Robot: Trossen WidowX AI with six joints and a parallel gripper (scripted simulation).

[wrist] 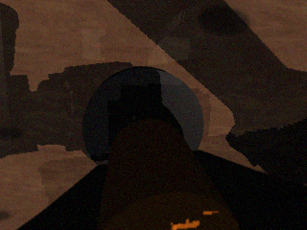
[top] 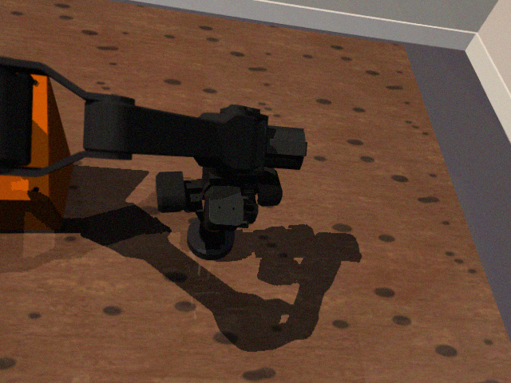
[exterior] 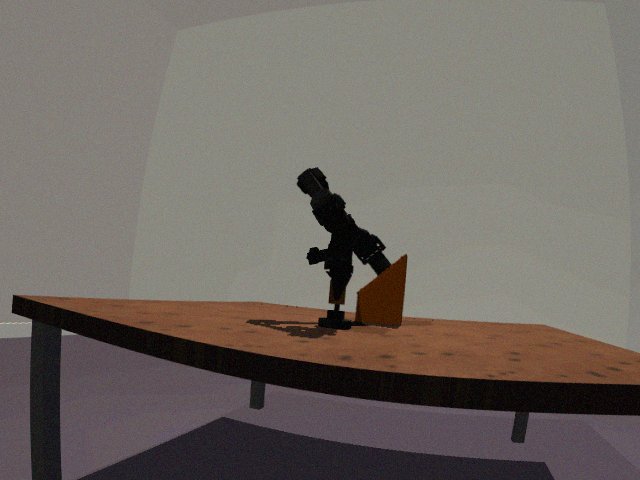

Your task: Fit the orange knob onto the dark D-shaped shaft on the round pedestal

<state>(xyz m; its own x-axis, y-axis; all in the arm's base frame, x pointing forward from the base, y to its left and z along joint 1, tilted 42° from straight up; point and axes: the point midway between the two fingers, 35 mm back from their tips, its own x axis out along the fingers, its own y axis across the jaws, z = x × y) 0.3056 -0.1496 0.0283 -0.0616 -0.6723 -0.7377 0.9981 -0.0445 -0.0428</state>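
Observation:
The orange knob (exterior: 332, 294) (wrist: 146, 184) is upright between the fingers of my gripper (exterior: 337, 299) (wrist: 151, 166), which is shut on it. The dark round pedestal (top: 196, 242) (exterior: 334, 323) (wrist: 188, 107) stands on the table below. In the exterior view a short length of the dark shaft (exterior: 336, 307) shows between the knob's lower end and the pedestal, so the knob is not down on the pedestal. Whether the shaft's tip is inside the hole, and how the flat sides lie, is hidden. In the top view the arm covers the knob and fingertips.
The orange arm base (top: 57, 181) (exterior: 381, 299) stands beside the pedestal. The arm reaches over from it, and its shadow (top: 263, 317) falls across the wooden table (top: 371, 329) (exterior: 439, 361). Room walls lie beyond the table's edge.

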